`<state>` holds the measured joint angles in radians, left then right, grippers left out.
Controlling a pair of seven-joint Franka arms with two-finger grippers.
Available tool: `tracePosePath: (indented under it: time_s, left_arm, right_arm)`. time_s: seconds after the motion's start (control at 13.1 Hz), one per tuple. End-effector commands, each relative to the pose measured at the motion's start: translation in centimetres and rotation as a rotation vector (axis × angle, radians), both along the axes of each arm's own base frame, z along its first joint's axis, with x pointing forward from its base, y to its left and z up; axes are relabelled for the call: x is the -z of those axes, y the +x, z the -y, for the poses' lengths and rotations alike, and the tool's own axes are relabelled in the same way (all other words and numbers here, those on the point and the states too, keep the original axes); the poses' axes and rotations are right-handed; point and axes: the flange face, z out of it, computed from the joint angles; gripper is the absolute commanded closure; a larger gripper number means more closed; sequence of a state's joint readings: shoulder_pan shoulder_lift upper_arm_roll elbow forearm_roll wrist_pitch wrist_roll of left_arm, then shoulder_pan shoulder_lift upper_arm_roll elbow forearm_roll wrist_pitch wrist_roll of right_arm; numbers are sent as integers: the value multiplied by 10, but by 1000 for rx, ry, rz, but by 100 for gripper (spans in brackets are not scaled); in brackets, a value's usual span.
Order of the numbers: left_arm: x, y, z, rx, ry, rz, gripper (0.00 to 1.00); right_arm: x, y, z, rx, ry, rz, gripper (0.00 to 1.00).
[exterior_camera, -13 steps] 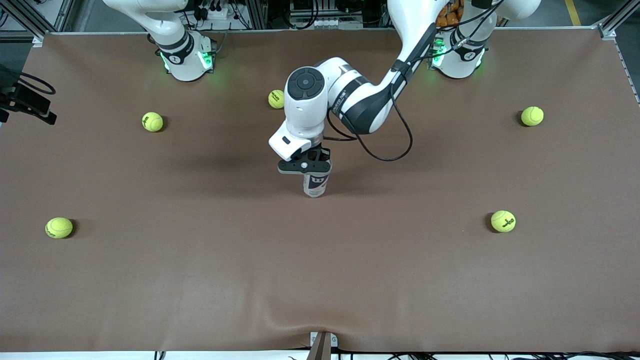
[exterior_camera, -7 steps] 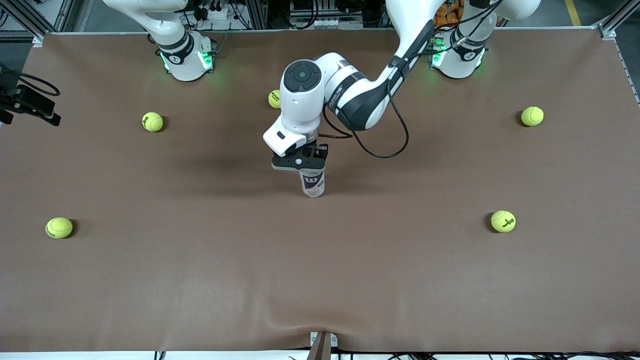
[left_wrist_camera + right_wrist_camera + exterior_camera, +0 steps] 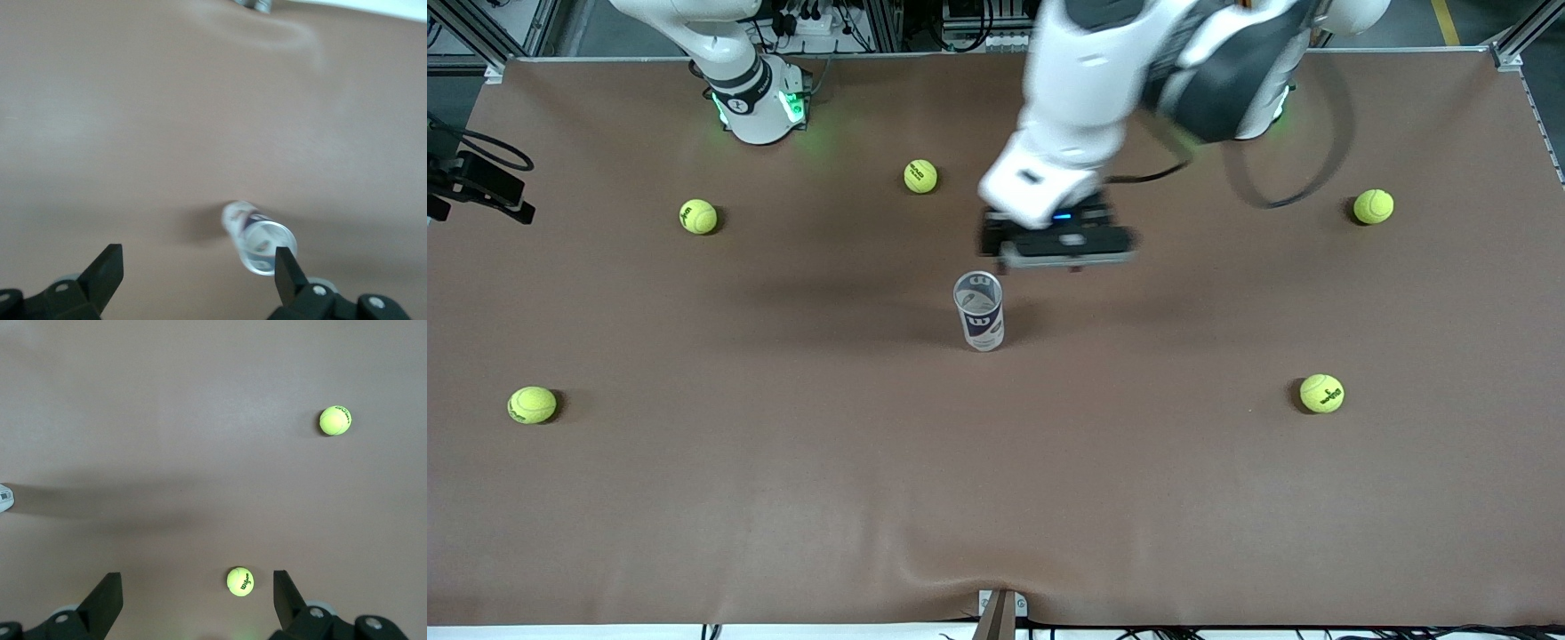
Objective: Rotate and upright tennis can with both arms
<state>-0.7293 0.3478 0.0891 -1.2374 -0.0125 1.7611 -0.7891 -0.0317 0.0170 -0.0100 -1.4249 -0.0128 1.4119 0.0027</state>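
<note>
The tennis can (image 3: 979, 311) stands upright in the middle of the table, its open silvery rim on top and its white and dark-blue label facing the front camera. My left gripper (image 3: 1060, 256) hangs open in the air over the table, between the can and the left arm's base, clear of the can. The left wrist view looks down on the can (image 3: 257, 239) beside one finger of the left gripper (image 3: 197, 263), with nothing between the fingers. My right gripper (image 3: 195, 583) is open and empty, high over a tennis ball (image 3: 240, 581). It shows at the front view's edge (image 3: 489, 191).
Several yellow-green tennis balls lie spread over the brown table: (image 3: 920, 176), (image 3: 698, 216), (image 3: 1373, 206), (image 3: 1321, 393), (image 3: 532, 404). The table's metal edge (image 3: 996, 53) runs past the two arm bases.
The left gripper opened, let go of the can, then rose and pulled back toward its base. The can stays upright on the same spot. The right gripper barely shifted.
</note>
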Motion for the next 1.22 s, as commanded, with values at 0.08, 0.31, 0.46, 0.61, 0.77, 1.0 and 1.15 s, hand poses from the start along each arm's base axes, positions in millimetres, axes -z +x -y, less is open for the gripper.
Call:
tracePosePath:
  time_s: [0.08, 0.31, 0.46, 0.61, 0.77, 1.0, 1.15]
  left_arm:
    - [-48, 6, -113, -7, 70, -67, 0]
    - [-67, 14, -207, 60, 110, -130, 0]
    - [-64, 11, -262, 114, 120, -161, 0]
    - [-58, -1, -302, 122, 134, -186, 0]
    - [-55, -14, -323, 173, 202, -191, 0]
    - [-55, -25, -355, 153, 198, -198, 0]
    - [-55, -20, -368, 147, 197, -186, 0]
  right_arm:
    - [-2, 1, 0, 12, -11, 5, 0]
    - [-2, 1, 0, 12, -11, 5, 0]
    - [-2, 1, -1, 10, -9, 5, 0]
    - [-2, 1, -1, 10, -9, 5, 0]
    - [-2, 1, -1, 10, -9, 5, 0]
    - [-2, 1, 0, 12, -9, 4, 0]
    - [-2, 1, 1, 14, -9, 4, 0]
